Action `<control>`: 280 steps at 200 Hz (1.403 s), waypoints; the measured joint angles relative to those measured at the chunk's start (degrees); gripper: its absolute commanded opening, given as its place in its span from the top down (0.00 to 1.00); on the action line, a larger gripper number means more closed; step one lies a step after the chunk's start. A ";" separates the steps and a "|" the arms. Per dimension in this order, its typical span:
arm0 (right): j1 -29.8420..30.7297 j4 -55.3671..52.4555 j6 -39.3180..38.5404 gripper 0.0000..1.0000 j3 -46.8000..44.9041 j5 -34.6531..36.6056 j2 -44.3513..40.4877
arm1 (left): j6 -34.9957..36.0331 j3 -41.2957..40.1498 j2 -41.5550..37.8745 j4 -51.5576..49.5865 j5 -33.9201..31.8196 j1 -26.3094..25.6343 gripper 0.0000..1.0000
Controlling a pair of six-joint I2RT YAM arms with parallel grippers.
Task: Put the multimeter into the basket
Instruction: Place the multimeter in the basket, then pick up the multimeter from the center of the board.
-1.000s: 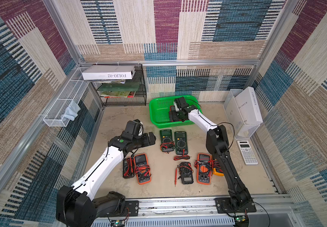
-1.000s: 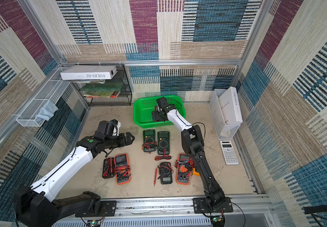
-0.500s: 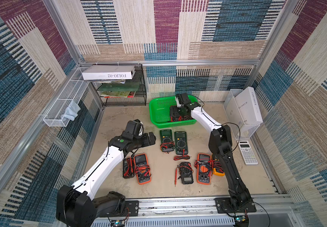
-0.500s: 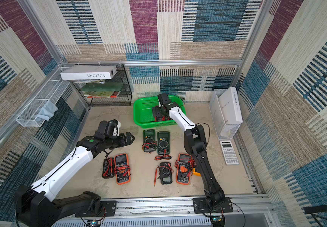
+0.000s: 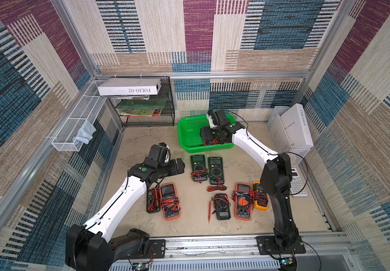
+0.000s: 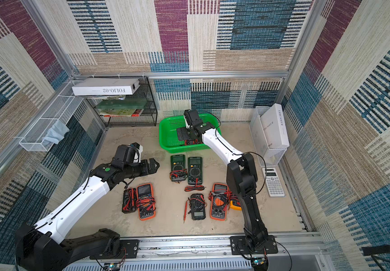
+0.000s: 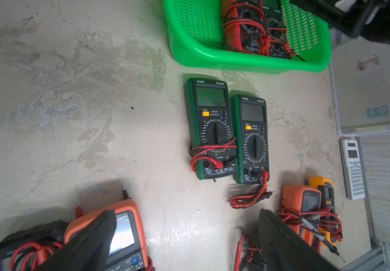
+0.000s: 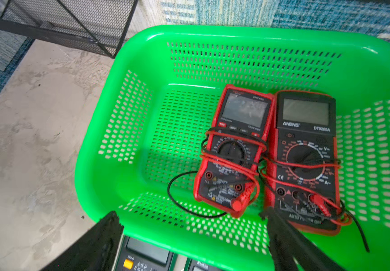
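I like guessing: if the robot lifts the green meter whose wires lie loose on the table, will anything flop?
The green meter looks like a hard, flat case, so it should probably stay stiff and not roll. Its wires are plugged in but lie coiled loose beside it, so they would likely dangle and might snag.

"ANENG" and "DT9205A" stand on the black multimeter (image 8: 305, 152) in the basket (image 8: 142, 58). "DT9205A" and "HOLD" stand on a green multimeter (image 7: 210, 126). "FOLIO-02" reads upside down on the white box (image 5: 129, 86) at eleven o'clock.
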 measured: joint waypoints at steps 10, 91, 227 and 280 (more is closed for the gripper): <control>0.52 0.83 0.55 0.00 -4.13 0.26 -2.91 | 0.00 -0.46 -0.17 -0.07 -0.17 0.00 0.01; 3.10 7.56 7.15 0.00 -35.87 3.30 -20.81 | -0.07 -4.33 -1.57 -0.94 -0.81 -1.18 0.01; 4.87 13.25 13.92 0.01 -45.42 4.07 -17.90 | -1.42 -4.87 0.07 -0.59 -1.03 -3.89 0.01; 5.46 13.68 13.97 0.00 -43.30 3.63 -14.21 | -1.57 -4.87 1.44 0.72 -1.01 -4.15 0.01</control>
